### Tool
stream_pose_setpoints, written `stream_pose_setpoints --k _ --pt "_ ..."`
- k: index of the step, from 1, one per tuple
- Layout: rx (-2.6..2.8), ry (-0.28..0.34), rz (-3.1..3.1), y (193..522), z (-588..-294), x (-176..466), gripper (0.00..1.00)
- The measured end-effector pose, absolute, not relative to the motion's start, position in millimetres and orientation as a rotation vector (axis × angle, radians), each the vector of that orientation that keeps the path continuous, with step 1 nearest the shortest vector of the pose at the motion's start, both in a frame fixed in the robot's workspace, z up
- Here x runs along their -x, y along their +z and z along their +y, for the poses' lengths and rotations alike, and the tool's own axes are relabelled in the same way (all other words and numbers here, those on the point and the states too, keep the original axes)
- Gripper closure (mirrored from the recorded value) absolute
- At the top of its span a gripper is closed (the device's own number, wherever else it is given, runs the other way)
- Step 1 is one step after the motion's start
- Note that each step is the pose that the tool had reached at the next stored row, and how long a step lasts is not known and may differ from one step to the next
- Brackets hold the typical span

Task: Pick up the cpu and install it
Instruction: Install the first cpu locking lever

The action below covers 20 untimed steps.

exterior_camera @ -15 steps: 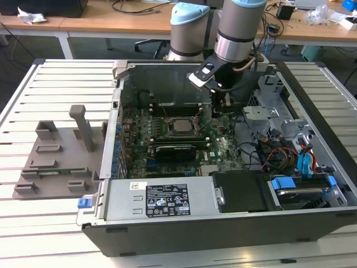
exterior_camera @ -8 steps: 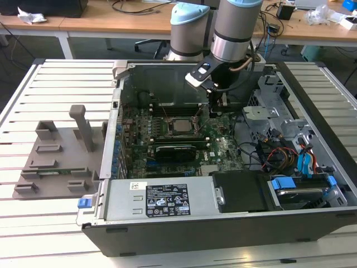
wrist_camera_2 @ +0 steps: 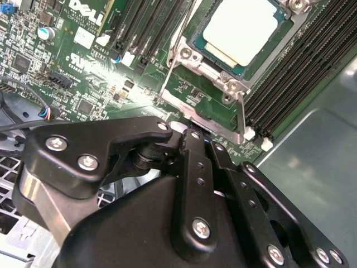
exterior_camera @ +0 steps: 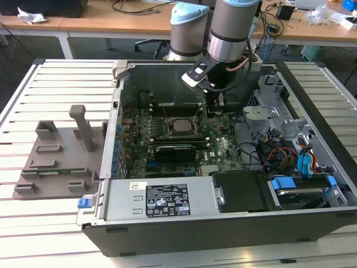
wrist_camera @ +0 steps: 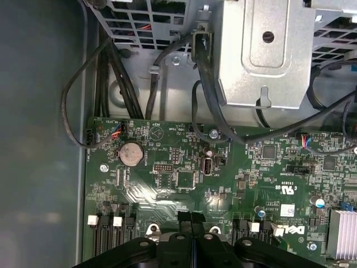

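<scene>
Slatted bench (exterior_camera: 56, 84) carrying an open computer case (exterior_camera: 223, 234), laid on its side so that the motherboard (exterior_camera: 223, 148) faces upward and can be reached from above. The arm (exterior_camera: 228, 28) reaches down into the case from the far side. A grey tray (exterior_camera: 56, 162) stands on the bench towards the exterior view's left, well apart from the work; its moulded recesses probably serve to present parts at a fixed pose.

On the motherboard, the socket (wrist_camera_2: 223, 106) lies between the rows of memory slots, its metal frame surrounding the chip. Whether that frame is latched down cannot be told.

The pincer (wrist_camera: 191, 216) hangs just above the board, beside the socket towards the exterior view's right. Its fingertips meet in the first wrist view, so it is closed with nothing between them.

The cpu (wrist_camera_2: 241, 32) lies flat in the socket, silver top up and square to the frame, apart from the pincer. It appears to be seated, which suggests the placing step is done.
</scene>
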<state>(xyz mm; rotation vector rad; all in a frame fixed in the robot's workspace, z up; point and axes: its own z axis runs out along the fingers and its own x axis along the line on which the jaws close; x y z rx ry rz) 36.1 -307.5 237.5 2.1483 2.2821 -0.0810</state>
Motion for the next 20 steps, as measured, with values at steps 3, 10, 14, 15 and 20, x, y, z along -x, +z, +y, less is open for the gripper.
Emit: stream_pose_setpoints --k 3,10,14,15,20 --pt "-2.148 -0.081 2.282 237.5 -307.5 -34.5 0.89" --pt "-2.148 -0.081 2.282 237.5 -307.5 -31.8 0.89" --pt "-2.148 -0.081 2.282 237.4 -307.5 -30.0 0.89" --pt "-2.148 -0.081 2.282 237.4 -307.5 -29.7 0.89" --pt "-2.148 -0.081 2.282 237.4 -307.5 -27.6 0.89"
